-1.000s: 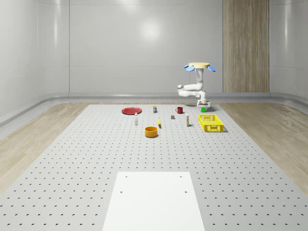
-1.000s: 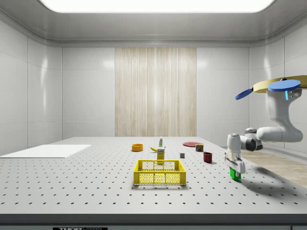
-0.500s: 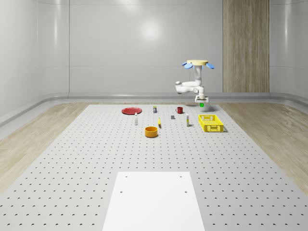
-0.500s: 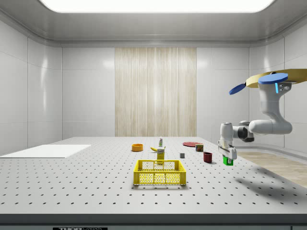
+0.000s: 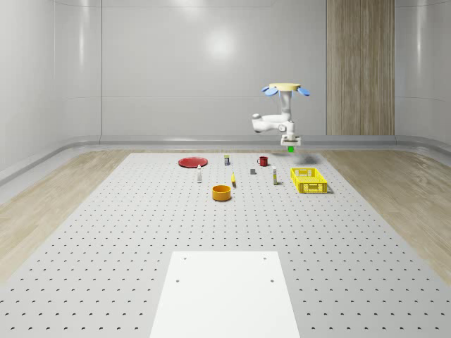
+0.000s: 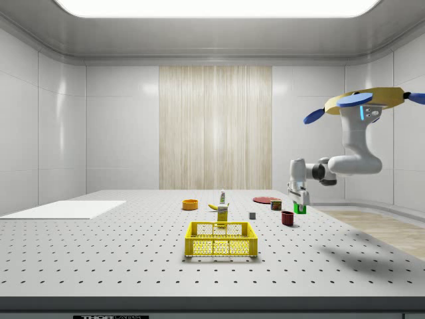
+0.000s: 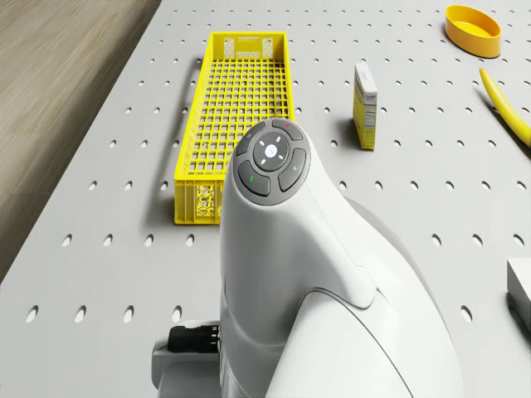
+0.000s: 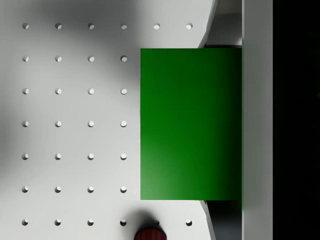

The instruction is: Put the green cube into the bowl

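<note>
The green cube hangs in the air with my gripper shut on it. It is well above the table, near the red cup. In the side view the cube sits under the gripper, just above the cup. The wrist view has the cube against one finger, over the perforated table. The orange bowl stands nearer the camera, to the whole-scene view's left of the cube. The drone hovers over the table's far right part.
A yellow basket lies below and in front of the drone. A red plate, a banana, a small box and some small bottles stand around the bowl. A white sheet covers the near table.
The drone and arm have risen and shifted toward the whole-scene view's left. The green cube went up from the table with the gripper and now hangs beside the red cup.
</note>
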Available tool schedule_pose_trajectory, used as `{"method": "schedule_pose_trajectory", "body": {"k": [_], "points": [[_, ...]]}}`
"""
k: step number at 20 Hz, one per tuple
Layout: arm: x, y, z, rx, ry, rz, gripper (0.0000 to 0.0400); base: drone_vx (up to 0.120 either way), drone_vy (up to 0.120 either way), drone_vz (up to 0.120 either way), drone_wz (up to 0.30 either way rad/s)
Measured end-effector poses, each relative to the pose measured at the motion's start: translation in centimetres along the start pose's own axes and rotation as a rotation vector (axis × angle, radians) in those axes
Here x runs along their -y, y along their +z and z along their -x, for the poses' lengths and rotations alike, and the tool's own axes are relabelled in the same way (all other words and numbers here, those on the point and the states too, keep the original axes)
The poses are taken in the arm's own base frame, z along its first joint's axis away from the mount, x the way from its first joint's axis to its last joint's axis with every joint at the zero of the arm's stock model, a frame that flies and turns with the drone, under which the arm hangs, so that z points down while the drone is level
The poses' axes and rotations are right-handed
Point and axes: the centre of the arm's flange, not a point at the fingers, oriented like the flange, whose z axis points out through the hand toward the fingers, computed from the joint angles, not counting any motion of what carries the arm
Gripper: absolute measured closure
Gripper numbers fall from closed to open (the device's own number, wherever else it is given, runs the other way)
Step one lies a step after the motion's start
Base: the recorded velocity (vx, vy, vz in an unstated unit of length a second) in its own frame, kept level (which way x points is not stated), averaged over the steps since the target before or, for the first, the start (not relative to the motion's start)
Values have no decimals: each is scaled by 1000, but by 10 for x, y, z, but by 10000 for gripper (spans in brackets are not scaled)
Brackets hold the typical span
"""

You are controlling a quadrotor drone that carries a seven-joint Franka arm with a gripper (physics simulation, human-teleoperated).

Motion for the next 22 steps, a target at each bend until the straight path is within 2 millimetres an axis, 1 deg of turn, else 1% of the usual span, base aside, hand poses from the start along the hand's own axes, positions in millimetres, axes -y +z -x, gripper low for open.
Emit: {"method": "schedule_pose_trajectory", "body": {"k": [1, 5, 11, 22], "points": [[0, 0, 0, 0, 0, 0, 150, 120, -120, 80, 0], [0, 0, 0, 0, 0, 0, 150, 120, -120, 0, 0], [0, 0, 0, 0, 0, 0, 150, 120, -120, 113, 0], [0, 0, 0, 0, 1, 0, 150, 120, -120, 0, 0]]}}
